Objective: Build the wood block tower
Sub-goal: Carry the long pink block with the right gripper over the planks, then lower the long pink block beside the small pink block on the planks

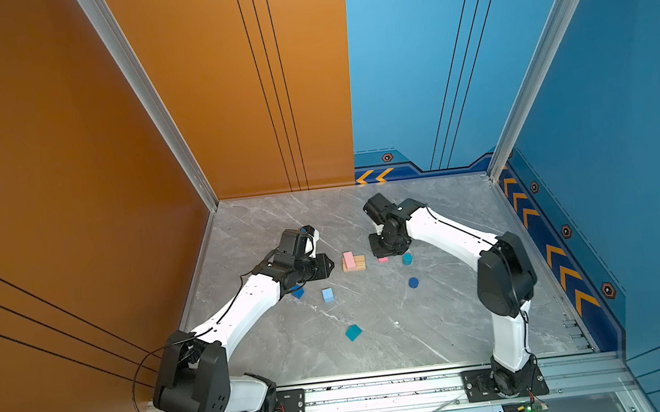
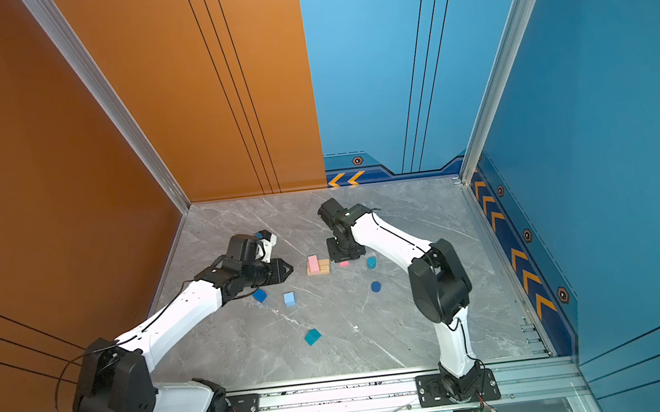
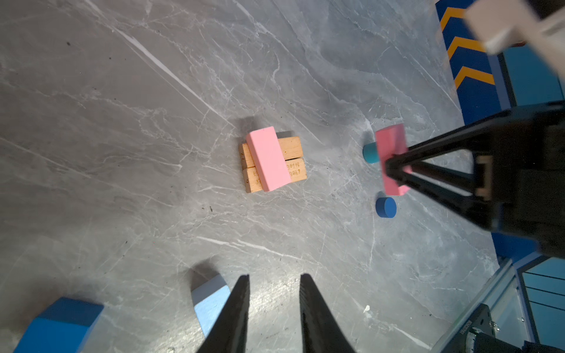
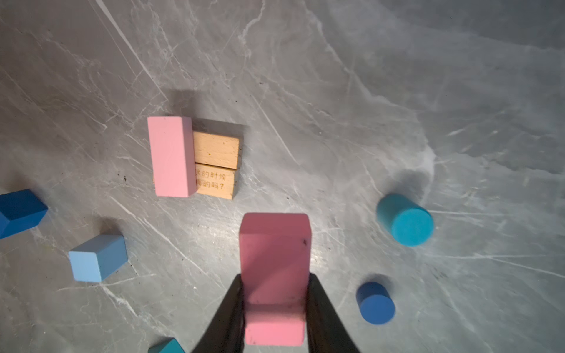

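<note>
So far, you had two tan bars (image 1: 360, 265) side by side mid-frame in both top views, one pink bar (image 1: 349, 260) across them. Your right end effector (image 4: 275, 278) pinched the second pink bar (image 4: 275, 244) just right of them; your left end effector (image 3: 275, 276) stood spread, empty. Cubes (image 1: 328, 295) and cylinders (image 1: 413, 282) lay loose on the desk (image 1: 437, 329).

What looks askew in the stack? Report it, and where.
The stacked pink bar lies twisted across the two tan bars, not square to them, and sits toward one end rather than centred. The right gripper grips the second pink bar. Nothing else stands out.
</note>
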Motion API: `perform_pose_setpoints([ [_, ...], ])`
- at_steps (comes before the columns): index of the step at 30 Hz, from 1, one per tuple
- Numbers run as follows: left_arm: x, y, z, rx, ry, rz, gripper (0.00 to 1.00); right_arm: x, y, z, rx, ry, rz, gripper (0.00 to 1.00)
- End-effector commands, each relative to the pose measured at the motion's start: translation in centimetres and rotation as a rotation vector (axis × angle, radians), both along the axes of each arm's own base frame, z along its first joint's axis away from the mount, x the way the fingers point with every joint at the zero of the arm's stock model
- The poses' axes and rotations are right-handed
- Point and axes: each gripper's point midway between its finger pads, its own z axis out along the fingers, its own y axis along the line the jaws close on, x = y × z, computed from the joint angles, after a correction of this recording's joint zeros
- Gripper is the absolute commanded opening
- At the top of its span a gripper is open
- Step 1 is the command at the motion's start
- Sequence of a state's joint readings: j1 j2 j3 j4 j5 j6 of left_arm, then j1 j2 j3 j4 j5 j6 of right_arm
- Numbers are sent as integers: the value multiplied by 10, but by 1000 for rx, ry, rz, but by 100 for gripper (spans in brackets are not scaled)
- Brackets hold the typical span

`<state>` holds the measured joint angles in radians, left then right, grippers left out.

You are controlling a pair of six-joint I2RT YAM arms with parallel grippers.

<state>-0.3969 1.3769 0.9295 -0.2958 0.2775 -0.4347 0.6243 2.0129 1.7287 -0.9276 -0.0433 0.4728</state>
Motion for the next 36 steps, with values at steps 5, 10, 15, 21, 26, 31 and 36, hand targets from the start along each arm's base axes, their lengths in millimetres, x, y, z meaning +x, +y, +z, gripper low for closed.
perform_pose_setpoints([
  [5, 8, 0, 6, -9, 27, -12, 30, 8, 36, -12, 6, 45, 29, 32],
  [10, 13, 2, 8, -10, 32, -6, 30, 14, 41, -25, -1, 58, 26, 32],
  [15, 13, 5, -1, 2, 59, -3, 30, 20, 45, -32, -4, 63, 24, 32],
  [21, 21, 4, 9, -9, 44, 0, 30, 25, 51, -40, -3, 69, 28, 33],
  [26, 22, 5, 9, -9, 45, 2, 30, 26, 53, -45, -1, 80, 25, 35],
  [31, 22, 5, 9, -11, 47, 2, 30, 26, 52, -50, -3, 93, 19, 36],
  [36, 22, 5, 9, -11, 47, 2, 30, 27, 54, -51, 1, 96, 18, 37],
])
